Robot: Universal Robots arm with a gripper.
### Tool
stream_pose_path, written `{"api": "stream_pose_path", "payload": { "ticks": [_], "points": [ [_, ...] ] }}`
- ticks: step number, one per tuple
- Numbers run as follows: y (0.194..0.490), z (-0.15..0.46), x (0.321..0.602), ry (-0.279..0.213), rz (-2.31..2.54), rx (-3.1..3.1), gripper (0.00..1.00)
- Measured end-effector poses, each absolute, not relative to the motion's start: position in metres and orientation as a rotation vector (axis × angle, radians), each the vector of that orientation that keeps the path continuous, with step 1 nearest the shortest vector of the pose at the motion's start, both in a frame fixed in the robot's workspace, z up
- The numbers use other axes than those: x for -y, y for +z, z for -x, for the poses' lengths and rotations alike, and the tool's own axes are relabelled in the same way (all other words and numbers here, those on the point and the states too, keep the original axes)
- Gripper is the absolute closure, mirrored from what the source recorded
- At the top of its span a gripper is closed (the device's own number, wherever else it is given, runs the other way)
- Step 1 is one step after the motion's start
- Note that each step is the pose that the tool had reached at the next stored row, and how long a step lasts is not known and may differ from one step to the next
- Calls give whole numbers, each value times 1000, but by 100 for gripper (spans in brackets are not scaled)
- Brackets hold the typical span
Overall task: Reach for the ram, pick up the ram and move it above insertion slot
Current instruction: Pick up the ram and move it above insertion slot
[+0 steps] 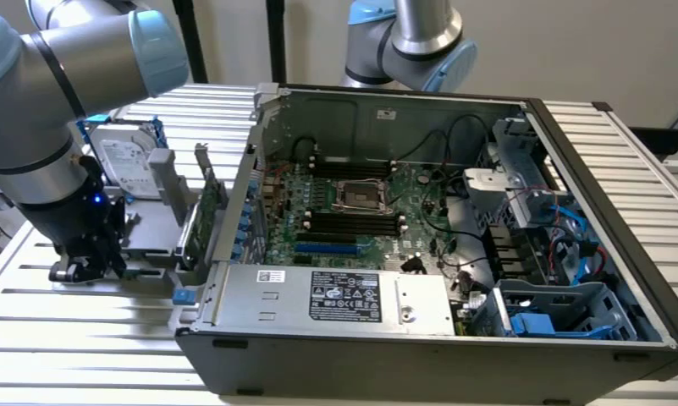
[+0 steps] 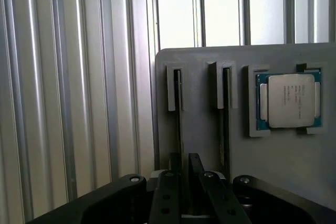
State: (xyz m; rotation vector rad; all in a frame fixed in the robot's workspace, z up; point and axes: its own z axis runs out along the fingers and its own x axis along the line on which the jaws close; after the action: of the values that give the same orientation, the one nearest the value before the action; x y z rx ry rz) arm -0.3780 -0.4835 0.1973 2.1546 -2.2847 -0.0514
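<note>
Wrist view: ram (image 2: 178,114) on edge in a groove of the grey holder (image 2: 202,129), near end between the slightly open gripper (image 2: 188,182) fingers (image 2: 167,198), one on each side. Exterior view: gripper (image 1: 87,264) at lower left of frame, outside the computer case (image 1: 429,342), well apart from the insertion slot (image 1: 350,222).

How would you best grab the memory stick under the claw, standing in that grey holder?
Pinch its two flat faces along the top edge, coming straight down. The memory stick stands on edge in a narrow slot of the grey holder, so only that edge is exposed. The gripper is not yet shut on it.
</note>
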Motion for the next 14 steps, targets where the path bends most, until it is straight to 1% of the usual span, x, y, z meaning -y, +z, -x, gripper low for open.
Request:
{"api": "stream_pose_path", "payload": {
  "ticks": [2, 3, 4, 14],
  "points": [
    [197, 378, 484, -51, -2154, 2285, 79],
    [197, 378, 484, -51, -2154, 2285, 82],
    [197, 378, 484, -52, -2154, 2285, 87],
    [197, 378, 484, -52, -2154, 2285, 87]
  ]
}}
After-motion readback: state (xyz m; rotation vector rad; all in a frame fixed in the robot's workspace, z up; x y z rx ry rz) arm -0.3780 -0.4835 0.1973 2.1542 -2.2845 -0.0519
